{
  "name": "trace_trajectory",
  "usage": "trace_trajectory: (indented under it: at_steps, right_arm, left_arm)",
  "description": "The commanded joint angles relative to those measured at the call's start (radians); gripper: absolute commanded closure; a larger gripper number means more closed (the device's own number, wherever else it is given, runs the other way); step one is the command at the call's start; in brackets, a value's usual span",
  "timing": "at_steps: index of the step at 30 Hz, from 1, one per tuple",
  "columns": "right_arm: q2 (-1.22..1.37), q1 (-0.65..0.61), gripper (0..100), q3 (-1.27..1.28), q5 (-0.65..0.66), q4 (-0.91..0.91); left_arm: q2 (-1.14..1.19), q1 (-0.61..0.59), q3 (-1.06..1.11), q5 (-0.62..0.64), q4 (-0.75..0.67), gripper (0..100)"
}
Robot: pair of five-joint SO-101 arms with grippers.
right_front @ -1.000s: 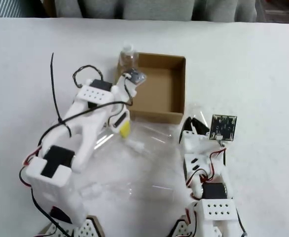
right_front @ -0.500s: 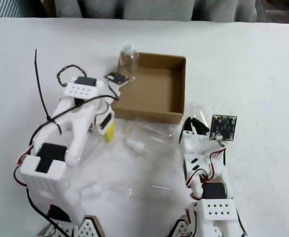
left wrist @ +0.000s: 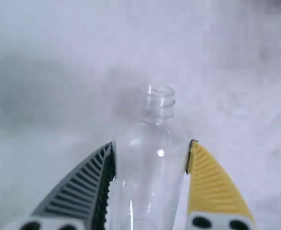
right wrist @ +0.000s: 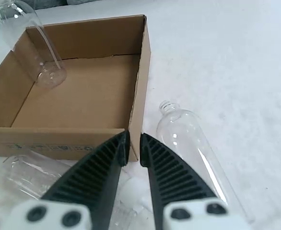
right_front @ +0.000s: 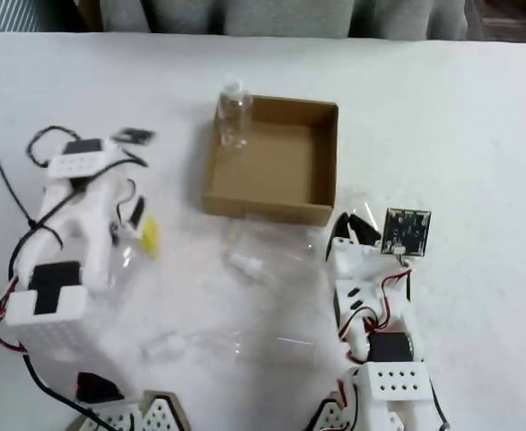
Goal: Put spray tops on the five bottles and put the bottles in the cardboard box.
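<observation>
The left arm (right_front: pixel 70 229) is swinging away from the box (right_front: pixel 263 208), out toward the left edge of the surface (right_front: pixel 442 117). The left hand (left wrist: pixel 150 146), a second ago at the box's near left corner, is now moving well apart from it, with a clear bottle (left wrist: pixel 150 163) between its fingers. The arm's black cable (right_front: pixel 3 180) is sweeping left with it.

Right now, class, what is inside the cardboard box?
One clear bottle stands in a corner of the cardboard box; the floor that shows is otherwise bare. In the right wrist view the near wall hides the strip of floor just behind it.
</observation>
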Motion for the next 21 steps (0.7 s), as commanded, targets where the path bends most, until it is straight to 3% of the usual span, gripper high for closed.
trace_trajectory:
  at_steps: [1,7,21]
  right_arm:
    - [-0.008,-0.007,97.8,0.02,0.003,-0.019]
    - [-0.008,-0.005,97.8,0.02,0.003,-0.019]
    - [-0.008,-0.005,98.1,0.02,0.005,-0.019]
  left_arm:
    - [0.005,-0.048,-0.041,0.239,-0.132,90]
    - [0.002,-0.027,-0.048,0.239,-0.121,77]
    - [-0.171,-0.022,-0.071,0.181,-0.002,76]
